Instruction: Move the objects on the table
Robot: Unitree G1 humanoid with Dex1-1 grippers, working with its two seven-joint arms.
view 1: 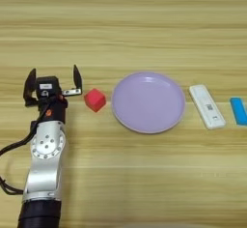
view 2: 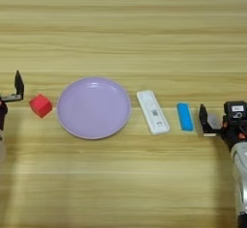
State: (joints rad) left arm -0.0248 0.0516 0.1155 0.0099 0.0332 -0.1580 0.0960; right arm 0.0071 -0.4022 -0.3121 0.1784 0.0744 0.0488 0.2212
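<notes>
Light-brown wooden worktop (view 1: 144, 19) with horizontal grain streaks, seen from above. At far left, the left gripper (view 1: 53, 84) hovers just above the surface, its two black fingers spread wide and empty, on a silver metal forearm with a black cable. Just right of its right finger, close to it but apart, lies the small red cube (view 1: 95, 99), matte, turned corner-on. Next comes a round lilac plate (view 1: 148, 102), smooth and shallow with a raised rim, empty. Right of it lies the flat white oblong device (view 2: 153, 111) with a grey label, set slightly askew. Beside it lies a small blue oblong bar (view 2: 184, 116). At far right, the right gripper (view 2: 214, 121); its own pale grey bracket (view 2: 211, 121) sits beside its visible black finger, and the gripper is open and empty.
</notes>
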